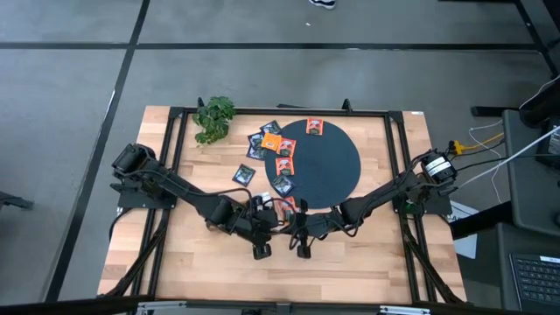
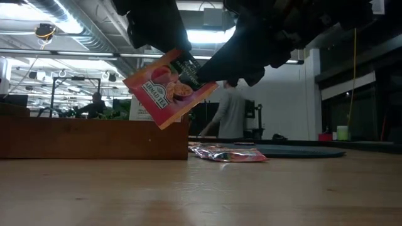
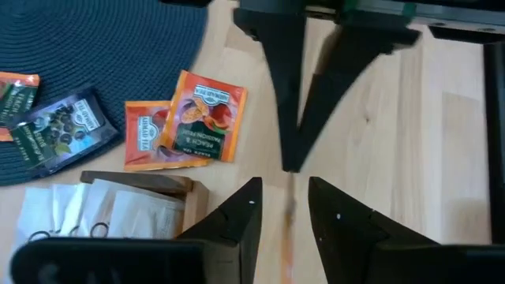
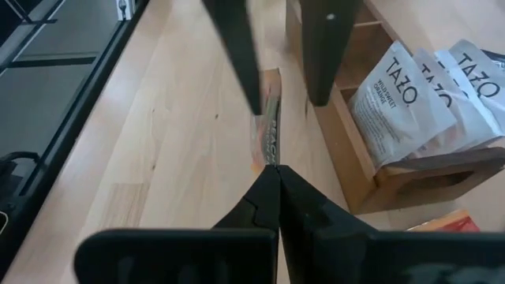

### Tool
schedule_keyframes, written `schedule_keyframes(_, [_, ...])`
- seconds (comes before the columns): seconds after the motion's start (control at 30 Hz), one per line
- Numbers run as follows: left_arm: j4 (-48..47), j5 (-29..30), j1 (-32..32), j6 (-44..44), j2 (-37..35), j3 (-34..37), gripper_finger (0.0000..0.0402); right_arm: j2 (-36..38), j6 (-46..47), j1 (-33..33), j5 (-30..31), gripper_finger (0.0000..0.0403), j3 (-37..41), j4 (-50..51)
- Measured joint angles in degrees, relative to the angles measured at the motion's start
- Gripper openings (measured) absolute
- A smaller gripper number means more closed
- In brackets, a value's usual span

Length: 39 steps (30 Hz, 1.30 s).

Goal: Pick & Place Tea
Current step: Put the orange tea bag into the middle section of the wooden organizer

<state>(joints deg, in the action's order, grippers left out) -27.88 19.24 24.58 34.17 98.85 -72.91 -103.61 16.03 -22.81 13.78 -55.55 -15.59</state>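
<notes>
High view first: both arms meet just off the dark round mat (image 1: 337, 162), at about 7 o'clock from its middle, with the left gripper (image 1: 267, 217) and right gripper (image 1: 297, 219) nose to nose over one tea sachet (image 1: 282, 207). To me that looks like a handover rather than a drop. The rest of the loose tea (image 1: 278, 149) is strewn along the mat's 7 to 12 o'clock side, and the leafy plant (image 1: 214, 118) is further out at 10. In the low view the held sachet hangs tilted in the air, clear of the table. It's a glossy pink-red foil square with printed fruit, stiff enough to hold flat. The wooden tray (image 2: 94, 138) sits behind it at 8 o'clock, another crinkly sachet (image 2: 229, 152) lies flat on the butcher-block table (image 2: 201, 194), and a person (image 2: 229, 110) stands way back in the room. In the left wrist view, its own two fingers stand narrowly apart, straddling the sachet's thin edge without clearly pinching it yet, probably lining up to take over. The mat looks woven and ribbed. The right wrist view shows the right gripper's jaws clamped tight on the sachet's edge, so it's carrying the weight. White paper sachets (image 4: 410, 95) stand filed upright in the tray's compartment, likely where this one is headed.
</notes>
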Motion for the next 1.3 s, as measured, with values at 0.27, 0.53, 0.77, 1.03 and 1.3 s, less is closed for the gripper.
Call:
schedule_keyframes(0.27, [-0.01, -1.28, 0.0, 0.01, 0.0, 0.0, 0.0037, -0.01, -0.17, 0.01, 0.04, 0.0002, 0.0, -0.06])
schedule_keyframes(0.53, [-0.13, -1.31, 0.0, 0.04, 0.0, 0.0, 0.0003, -0.02, -1.16, 0.0, 0.04, 0.0002, 0.02, -0.9])
schedule_keyframes(0.77, [-0.22, -1.86, 0.04, 0.1, 0.0, -0.01, 0.0002, -0.02, -0.17, 0.0, 0.07, 0.0018, 0.04, -0.96])
schedule_keyframes(1.03, [-3.01, -0.91, 1.12, 0.64, 0.02, 0.0, 0.0002, 0.13, 3.32, 0.0, -0.37, 0.0067, 0.04, 0.93])
schedule_keyframes(1.3, [-8.07, 6.59, 3.72, 2.33, -4.7, 0.53, 0.0001, 5.58, 4.69, -1.82, -1.21, 0.0079, 0.04, 8.12])
